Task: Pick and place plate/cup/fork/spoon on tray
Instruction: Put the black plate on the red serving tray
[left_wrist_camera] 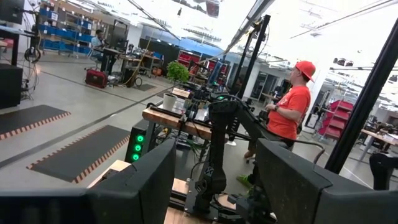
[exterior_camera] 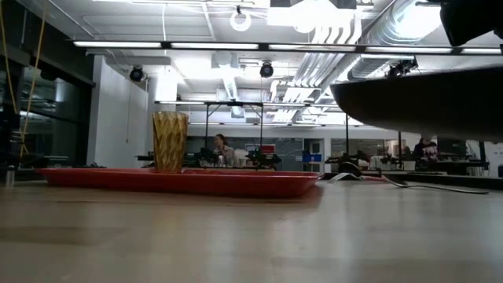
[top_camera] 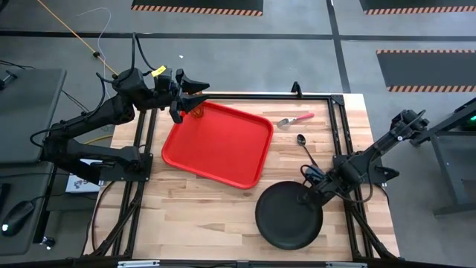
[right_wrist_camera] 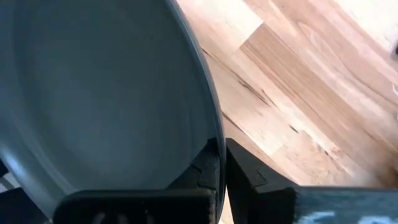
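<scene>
One plate (right_wrist_camera: 106,93) pinched by right gripper (right_wrist_camera: 221,180), one cup (exterior_camera: 170,141) on one tray (top_camera: 223,160), left gripper (top_camera: 192,100) open

No words, labels, brand names or numbers can be read in any view; the distant signs in the room behind seem too blurred to make out.

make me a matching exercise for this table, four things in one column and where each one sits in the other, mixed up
Things:
1. cup
2. plate
3. fork
4. spoon

Places:
A. bare wood, beyond the spoon, near the table's far edge
B. standing upright in the tray's far left corner
C. rim pinched in the right gripper
D. bare wood, between the fork and the plate

Pairs: 1-B, 2-C, 3-A, 4-D
</scene>
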`<action>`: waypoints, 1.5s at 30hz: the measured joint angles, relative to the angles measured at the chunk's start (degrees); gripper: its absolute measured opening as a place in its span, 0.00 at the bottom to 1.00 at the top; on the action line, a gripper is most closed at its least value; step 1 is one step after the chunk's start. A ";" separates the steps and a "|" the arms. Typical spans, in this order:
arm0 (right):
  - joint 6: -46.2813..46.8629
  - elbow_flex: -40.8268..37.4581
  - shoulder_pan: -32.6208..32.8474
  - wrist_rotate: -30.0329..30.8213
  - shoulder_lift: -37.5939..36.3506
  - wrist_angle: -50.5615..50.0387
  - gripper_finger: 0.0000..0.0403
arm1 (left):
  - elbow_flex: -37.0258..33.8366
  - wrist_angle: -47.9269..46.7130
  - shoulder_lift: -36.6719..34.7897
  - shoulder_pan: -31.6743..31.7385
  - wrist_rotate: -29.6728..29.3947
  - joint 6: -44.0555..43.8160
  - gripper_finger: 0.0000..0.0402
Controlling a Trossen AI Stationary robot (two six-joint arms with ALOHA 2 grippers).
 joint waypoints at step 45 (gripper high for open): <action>-4.32 0.07 -0.02 -1.35 -0.07 9.52 0.00 | 0.02 -0.02 0.15 0.00 0.02 -0.98 0.53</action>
